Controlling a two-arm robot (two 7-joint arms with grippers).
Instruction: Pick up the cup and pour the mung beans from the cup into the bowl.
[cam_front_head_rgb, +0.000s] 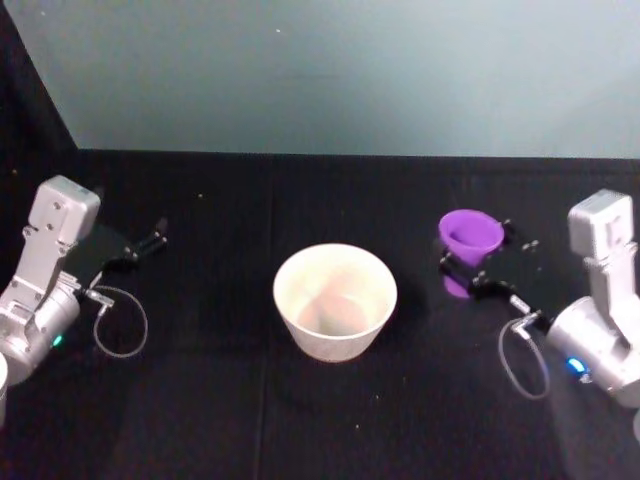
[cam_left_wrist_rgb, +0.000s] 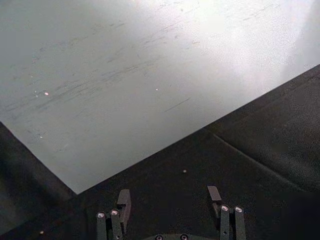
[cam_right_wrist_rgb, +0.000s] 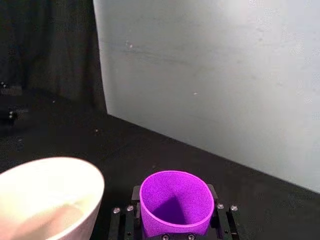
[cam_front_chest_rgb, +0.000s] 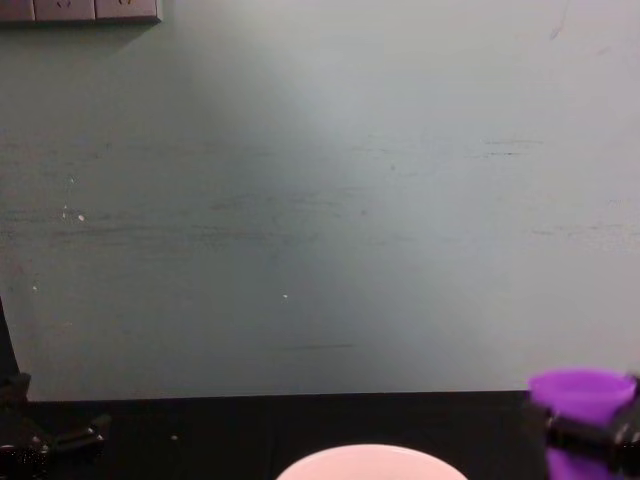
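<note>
The right gripper (cam_front_head_rgb: 482, 256) has its fingers clamped on the cup (cam_front_head_rgb: 470, 232) around its middle. The cup stands upright between the bowl (cam_front_head_rgb: 335, 300) and the tabletop's (cam_front_head_rgb: 230, 400) right edge, apart from the bowl. The bowl sits at the tabletop's middle. The left gripper (cam_front_head_rgb: 135, 248) rests near the left edge, fingers apart and holding nothing.

The grasp looks done, so the step in hand is probably the carry. The next move calls for bringing the cup's rim over the bowl's nearer rim, then tipping it toward the bowl's centre.

The right wrist view looks down into the cup: purple wall and a shadowed bottom, so I cannot tell whether mung beans lie there. The chest view adds the side-on sight, with purple both above and below the fingers. The head view best shows the gap between cup and bowl.
</note>
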